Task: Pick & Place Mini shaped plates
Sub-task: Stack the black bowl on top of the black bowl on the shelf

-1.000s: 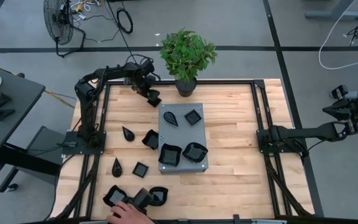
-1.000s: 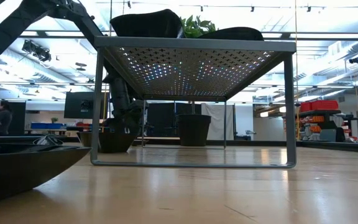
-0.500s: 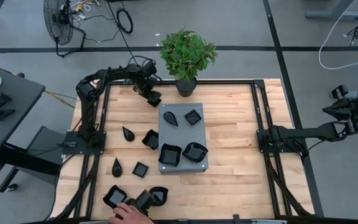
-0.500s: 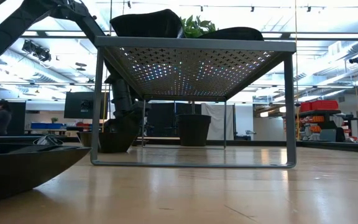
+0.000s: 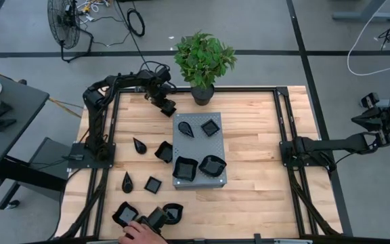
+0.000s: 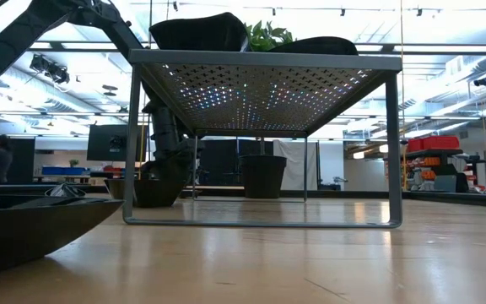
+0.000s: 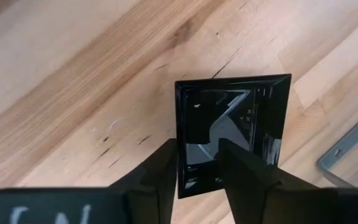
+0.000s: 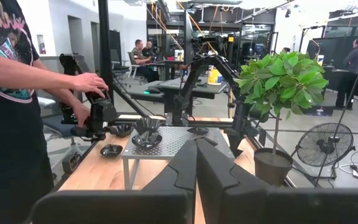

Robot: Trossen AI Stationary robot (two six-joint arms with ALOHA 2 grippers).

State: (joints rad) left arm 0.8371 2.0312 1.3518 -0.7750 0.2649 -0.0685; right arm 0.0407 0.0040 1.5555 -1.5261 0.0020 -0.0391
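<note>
Closing on square plate [image 7: 229, 134], left pincer [image 7: 194, 163] (potted plant [image 5: 204, 62] near).

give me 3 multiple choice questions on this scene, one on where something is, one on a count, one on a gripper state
1. Where is the left gripper?
A. over the table's near edge
B. at the table's far edge, beside the potted plant
C. off the table's right side

2. How many mini shaped plates sit on the grey perforated stand?
A. two
B. four
C. six

3. What is the left gripper doing?
A. hanging open and empty
B. shut on the stand's leg
C. closing on the rim of a square black plate

Answers:
1. B, the high view shows it at the far edge, just left of the plant pot.
2. B, the high view shows four black dishes on the stand.
3. C, the left wrist view shows both fingers closing on the near rim of the square plate.
</note>
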